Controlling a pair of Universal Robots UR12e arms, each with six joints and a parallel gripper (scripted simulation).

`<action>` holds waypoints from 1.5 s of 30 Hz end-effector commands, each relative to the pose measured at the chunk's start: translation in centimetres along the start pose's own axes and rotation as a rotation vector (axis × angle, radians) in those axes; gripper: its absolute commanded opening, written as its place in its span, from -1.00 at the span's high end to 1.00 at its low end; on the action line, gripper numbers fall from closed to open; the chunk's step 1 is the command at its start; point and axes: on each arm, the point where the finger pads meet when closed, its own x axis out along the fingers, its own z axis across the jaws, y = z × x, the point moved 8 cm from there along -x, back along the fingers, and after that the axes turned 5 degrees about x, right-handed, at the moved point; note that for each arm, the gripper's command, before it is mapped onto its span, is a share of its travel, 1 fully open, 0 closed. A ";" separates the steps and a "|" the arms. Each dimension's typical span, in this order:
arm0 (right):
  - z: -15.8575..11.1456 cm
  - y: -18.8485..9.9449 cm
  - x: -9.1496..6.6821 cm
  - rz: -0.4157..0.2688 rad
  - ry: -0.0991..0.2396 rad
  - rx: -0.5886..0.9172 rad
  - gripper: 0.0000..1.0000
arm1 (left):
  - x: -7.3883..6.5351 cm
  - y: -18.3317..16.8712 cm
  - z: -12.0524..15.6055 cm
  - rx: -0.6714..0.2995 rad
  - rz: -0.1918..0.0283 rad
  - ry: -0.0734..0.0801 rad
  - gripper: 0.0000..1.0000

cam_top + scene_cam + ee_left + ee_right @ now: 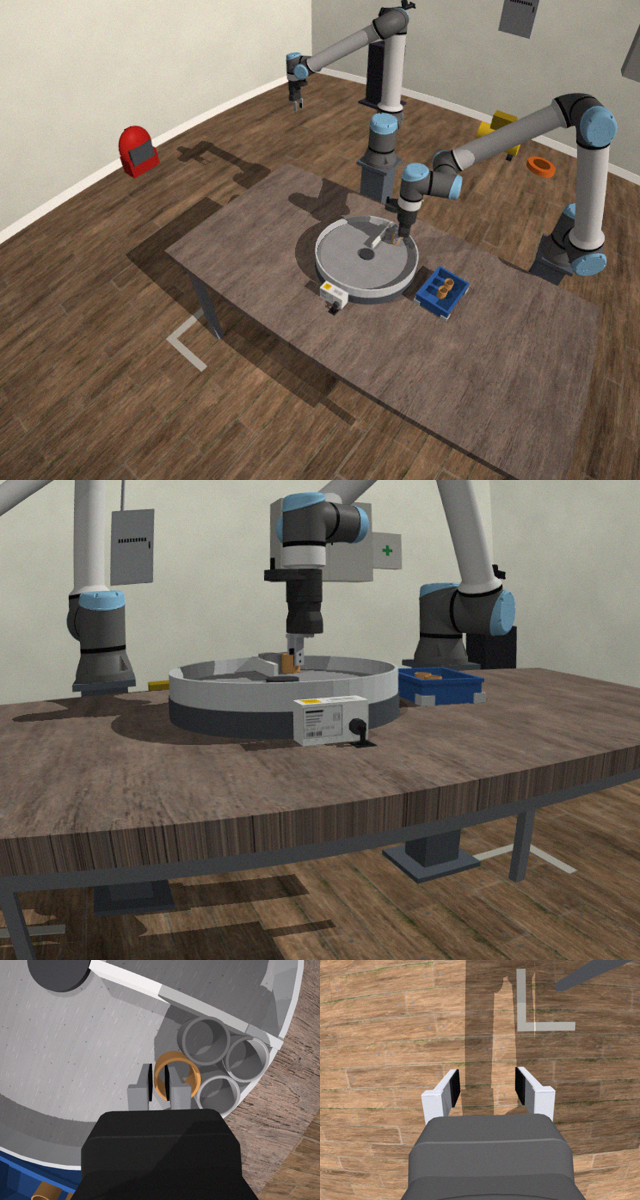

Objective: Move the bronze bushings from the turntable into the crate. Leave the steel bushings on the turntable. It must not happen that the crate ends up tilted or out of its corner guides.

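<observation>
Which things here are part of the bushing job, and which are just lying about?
Part of the job:
- bronze bushings
- steel bushings
- turntable
- blue crate

Just lying about:
- red welding mask
- orange ring
- yellow object

light: moderate, one-sided | shadows: dark, hard-edged | grain: faint | blur: slight

Two robot arms have pale grey tubular links, dark grey rounded joints and light-blue joint caps. Black rings circle the joints; the black gripper bodies carry grey metal fingers with flat black pads.
</observation>
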 end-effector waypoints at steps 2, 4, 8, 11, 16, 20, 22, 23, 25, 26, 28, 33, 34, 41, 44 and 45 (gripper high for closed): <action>-0.1 0.2 0.1 0.000 -0.001 0.000 -1.00 | -0.4 0.1 -0.1 0.000 0.005 0.001 0.28; -0.1 0.2 0.1 0.000 -0.001 0.000 -1.00 | -0.4 0.1 -0.1 0.000 0.005 0.001 0.28; -0.1 0.2 0.1 0.000 -0.001 0.000 -1.00 | -0.4 0.1 -0.1 0.000 0.005 0.001 0.28; -0.1 0.2 0.1 0.000 -0.001 0.000 -1.00 | -0.4 0.1 -0.1 0.000 0.005 0.001 0.28; -0.1 0.2 0.1 0.000 -0.001 0.000 -1.00 | -0.4 0.1 -0.1 0.000 0.005 0.001 0.28; -0.1 0.2 0.1 0.000 -0.001 0.000 -1.00 | -0.4 0.1 -0.1 0.000 0.005 0.001 0.28; -0.1 0.2 0.1 0.000 -0.001 0.000 -1.00 | -0.4 0.1 -0.1 0.000 0.005 0.001 0.28; -0.1 0.2 0.1 0.000 -0.001 0.000 -1.00 | -0.4 0.1 -0.1 0.000 0.005 0.002 0.28; -0.1 0.2 0.1 0.000 -0.001 0.000 -1.00 | -0.5 0.1 -0.1 0.000 0.006 0.002 0.28; -0.1 0.2 0.1 0.000 -0.001 0.000 -1.00 | -0.6 0.1 -0.1 0.000 0.006 0.002 0.28; -0.1 0.2 0.1 0.000 -0.001 0.000 -1.00 | -0.7 0.1 -0.1 0.000 0.006 0.002 0.28; -0.1 0.2 0.1 0.000 -0.001 0.000 -1.00 | -0.7 0.1 -0.1 0.000 0.007 0.002 0.28; -0.1 0.2 0.1 0.000 -0.001 0.000 -1.00 | -0.7 0.1 -0.1 0.000 0.007 0.002 0.28; -0.1 0.2 0.1 0.000 -0.001 0.000 -1.00 | -0.6 0.1 -0.1 0.000 0.006 0.002 0.28; -0.1 0.2 0.1 0.000 -0.001 0.000 -1.00 | -0.6 0.1 -0.1 0.000 0.006 0.002 0.28; -0.1 0.2 0.1 0.000 -0.001 0.000 -1.00 | -0.6 0.1 -0.1 0.000 0.006 0.002 0.28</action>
